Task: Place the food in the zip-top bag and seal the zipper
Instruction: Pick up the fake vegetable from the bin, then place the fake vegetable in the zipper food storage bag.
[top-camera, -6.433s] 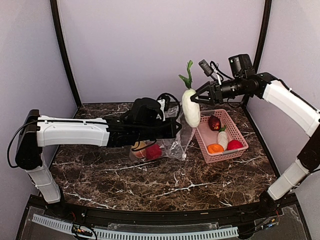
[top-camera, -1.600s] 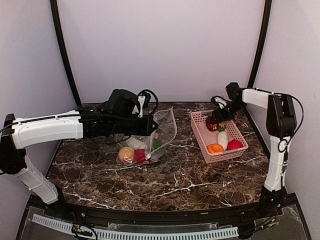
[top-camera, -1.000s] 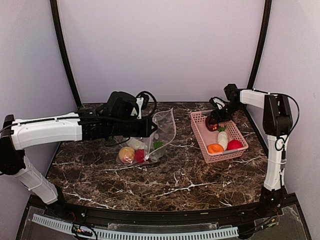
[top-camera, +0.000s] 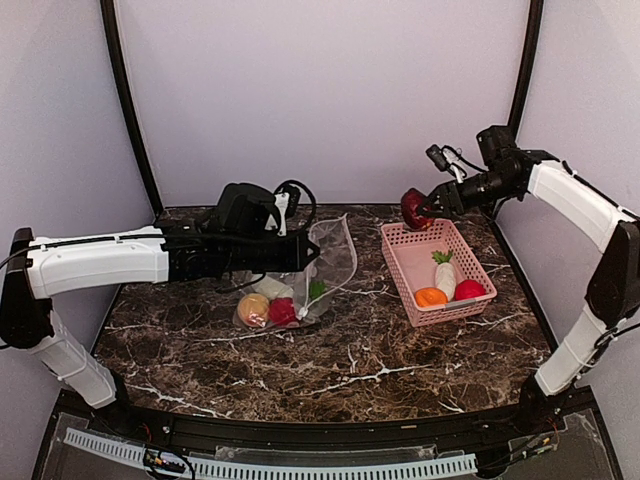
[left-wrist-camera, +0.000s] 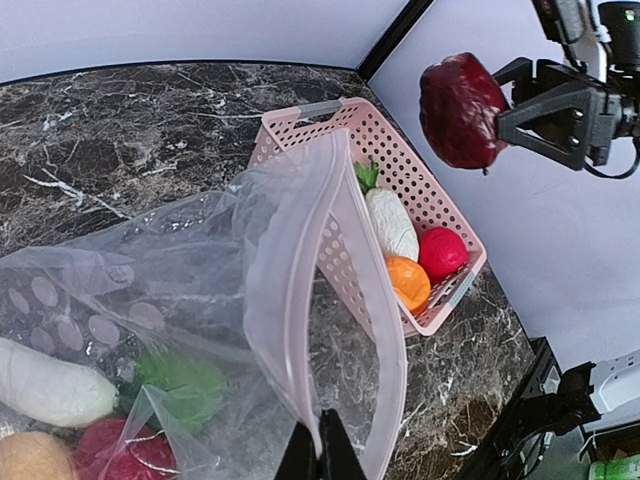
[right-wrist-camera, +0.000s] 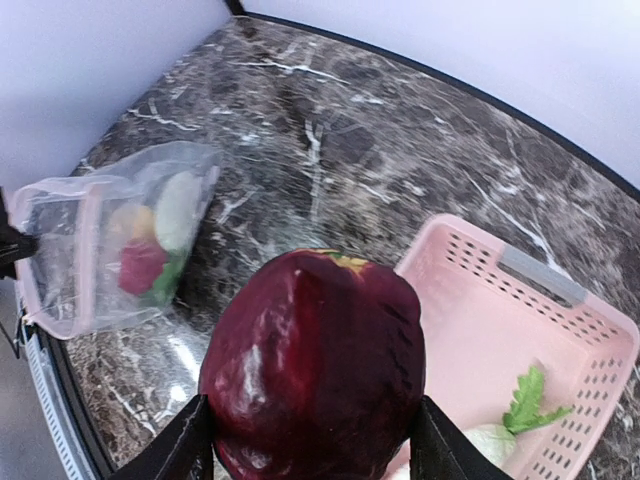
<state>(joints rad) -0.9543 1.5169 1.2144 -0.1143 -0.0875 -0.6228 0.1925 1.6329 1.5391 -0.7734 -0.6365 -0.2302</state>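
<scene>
The dark maroon fruit sits squarely between the right gripper's two fingers, which pinch it from either side. In the top view it hangs in the air above the far left corner of the pink basket, clear of the rim. A second ago that gripper was low in the basket's far corner with the fruit among the others; it has since lifted the fruit out, and the arm now reaches in from higher up. A white radish, an orange piece and a red one are left in the basket. The left gripper's jaws are pressed together on the zipper of the zip-top bag, holding its mouth up and open toward the basket, much as before. A yellowish-tan piece, a red one and a white radish lie in the bag on the marble table.
</scene>
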